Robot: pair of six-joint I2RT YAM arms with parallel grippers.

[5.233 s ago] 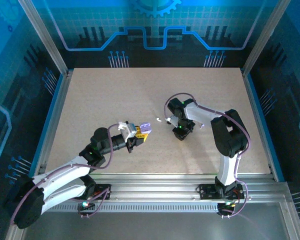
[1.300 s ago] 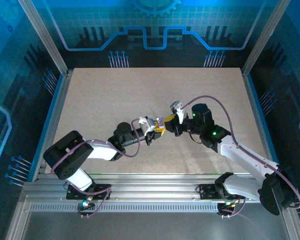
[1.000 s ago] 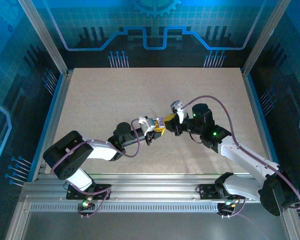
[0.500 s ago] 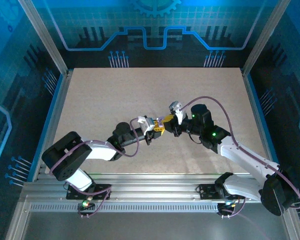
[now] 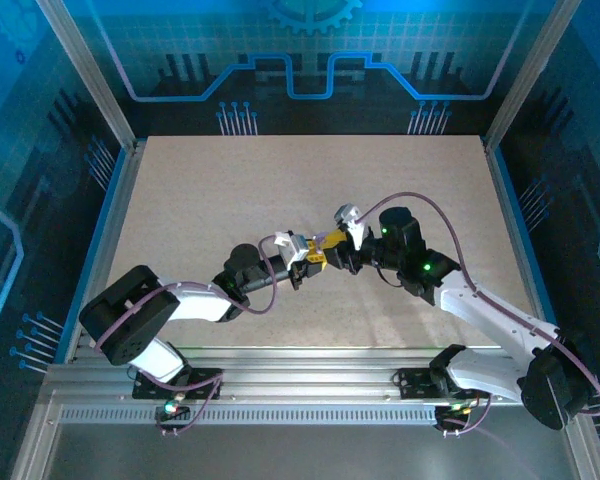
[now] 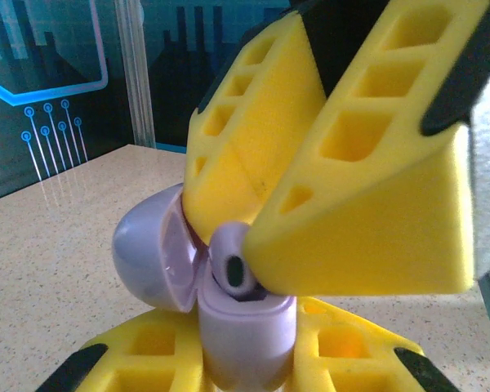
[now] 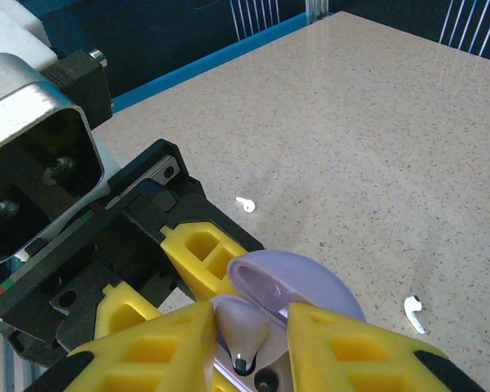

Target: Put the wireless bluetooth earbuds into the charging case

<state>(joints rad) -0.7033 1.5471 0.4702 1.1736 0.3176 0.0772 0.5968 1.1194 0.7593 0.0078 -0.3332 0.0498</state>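
Mid-table, left hand [image 5: 313,260] tight on case [image 7: 302,282]; right hand [image 5: 334,244] around lavender earbud [image 7: 243,322], grip unclear.

Overhead — close wrist views sharing case [image 6: 237,335]

The beige table [image 5: 230,190] has a blue strip [image 5: 102,230] along its left edge and a metal rail [image 5: 310,385] along its near edge; circuit-patterned walls [image 5: 300,60] surround it.
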